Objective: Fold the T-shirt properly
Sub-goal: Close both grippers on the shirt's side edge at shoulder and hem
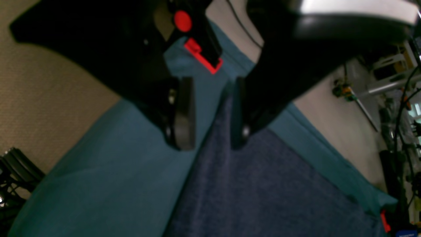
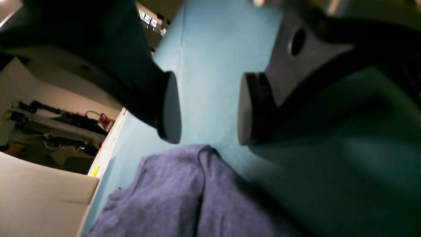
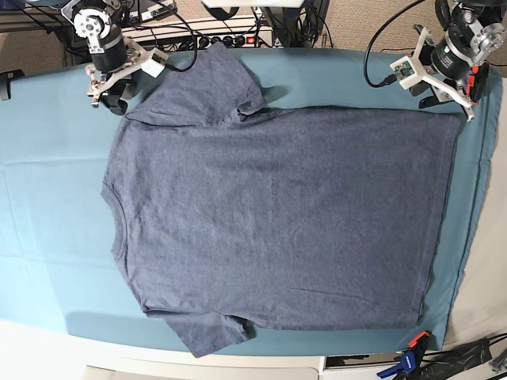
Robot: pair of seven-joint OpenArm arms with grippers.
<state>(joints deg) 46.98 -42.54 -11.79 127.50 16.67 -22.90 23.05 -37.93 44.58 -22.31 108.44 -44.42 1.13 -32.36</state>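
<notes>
Here, T-shirt (image 3: 277, 214): spread flat on the teal cloth (image 3: 47, 237), plain side up, neck toward the base view's left, hem toward its right.
Left gripper (image 1: 210, 115): fingers (image 1: 182, 115) spread with a clear gap; a hem corner of the shirt shows between them, the right-hand finger in line with the fabric edge; whether it touches is unclear.
Right gripper (image 2: 209, 108): fingers (image 2: 169, 108) wide apart, nothing between them; a rumpled sleeve fold lies well below the tips.
Clamp (image 3: 408, 360): blue, at the table's near edge.
</notes>
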